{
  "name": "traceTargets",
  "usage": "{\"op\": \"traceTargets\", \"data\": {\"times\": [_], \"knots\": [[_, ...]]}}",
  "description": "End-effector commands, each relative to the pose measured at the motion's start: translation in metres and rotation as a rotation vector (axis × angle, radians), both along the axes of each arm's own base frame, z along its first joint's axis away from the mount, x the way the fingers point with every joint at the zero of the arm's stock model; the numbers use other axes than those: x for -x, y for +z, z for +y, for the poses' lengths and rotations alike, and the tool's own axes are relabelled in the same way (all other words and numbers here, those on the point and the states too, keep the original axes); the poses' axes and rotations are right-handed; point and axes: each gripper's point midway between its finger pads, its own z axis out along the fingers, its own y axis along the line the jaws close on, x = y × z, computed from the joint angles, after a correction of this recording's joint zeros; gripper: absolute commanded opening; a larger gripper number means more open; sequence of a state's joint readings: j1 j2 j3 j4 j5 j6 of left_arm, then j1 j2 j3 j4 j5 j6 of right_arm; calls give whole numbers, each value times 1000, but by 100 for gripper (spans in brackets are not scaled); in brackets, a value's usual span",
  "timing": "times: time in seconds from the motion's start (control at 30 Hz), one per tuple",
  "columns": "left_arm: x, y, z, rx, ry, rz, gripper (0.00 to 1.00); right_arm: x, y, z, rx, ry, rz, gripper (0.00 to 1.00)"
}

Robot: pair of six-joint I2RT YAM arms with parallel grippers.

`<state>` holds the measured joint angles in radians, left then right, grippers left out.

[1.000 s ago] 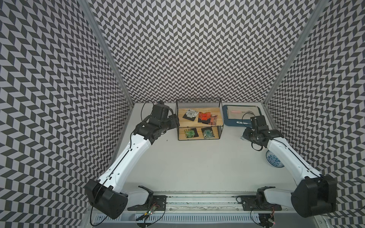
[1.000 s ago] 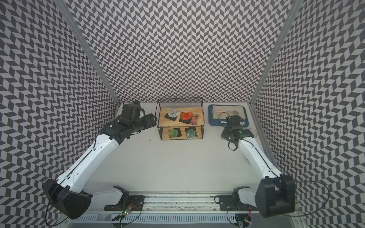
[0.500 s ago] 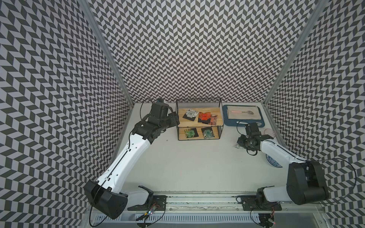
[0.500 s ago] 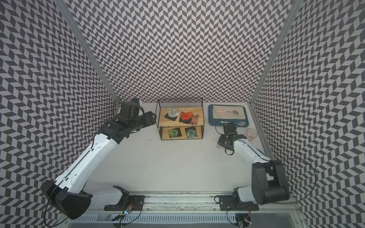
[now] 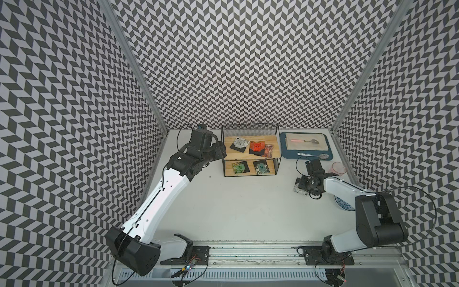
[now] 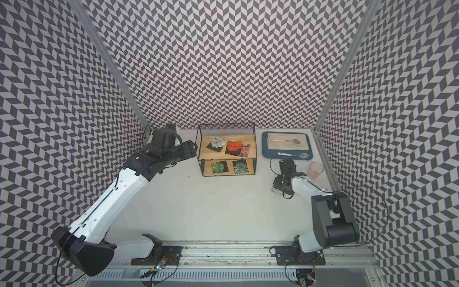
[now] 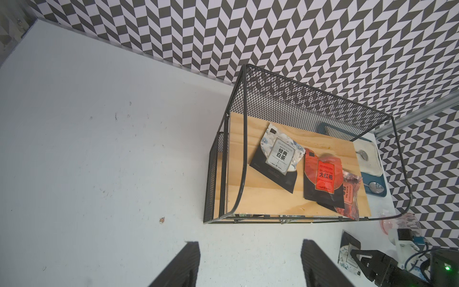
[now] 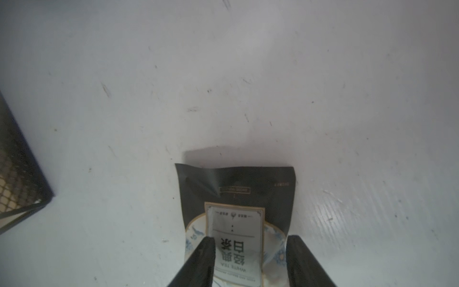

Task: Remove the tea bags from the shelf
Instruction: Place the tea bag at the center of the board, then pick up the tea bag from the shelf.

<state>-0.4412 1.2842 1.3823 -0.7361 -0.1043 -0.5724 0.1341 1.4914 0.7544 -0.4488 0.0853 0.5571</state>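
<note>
sachet drag risk: right gripper (image 8: 249, 238) jaws parted, low over white tea bag (image 8: 236, 218) flat on tabletop (image 8: 248, 87) toward right edge; could snag on lift. left gripper (image 7: 250, 243) spread, empty, beside shelf (image 7: 310, 104) left end; could clip wire. other tea bags (image 5: 257, 147) on both boards, some overlapped.
</note>
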Motion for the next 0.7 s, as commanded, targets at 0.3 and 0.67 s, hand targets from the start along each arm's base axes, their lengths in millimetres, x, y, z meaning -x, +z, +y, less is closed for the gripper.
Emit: {"op": "traceTargets", "data": {"times": [0.3,0.67], "knots": [[9,6,-1,-19,-13,-14,70,-43,117,-2,66,-11,-282,70],[12,-3,0,-26,-12,0,70,-53,248,87,117,163,-492,78]]}}
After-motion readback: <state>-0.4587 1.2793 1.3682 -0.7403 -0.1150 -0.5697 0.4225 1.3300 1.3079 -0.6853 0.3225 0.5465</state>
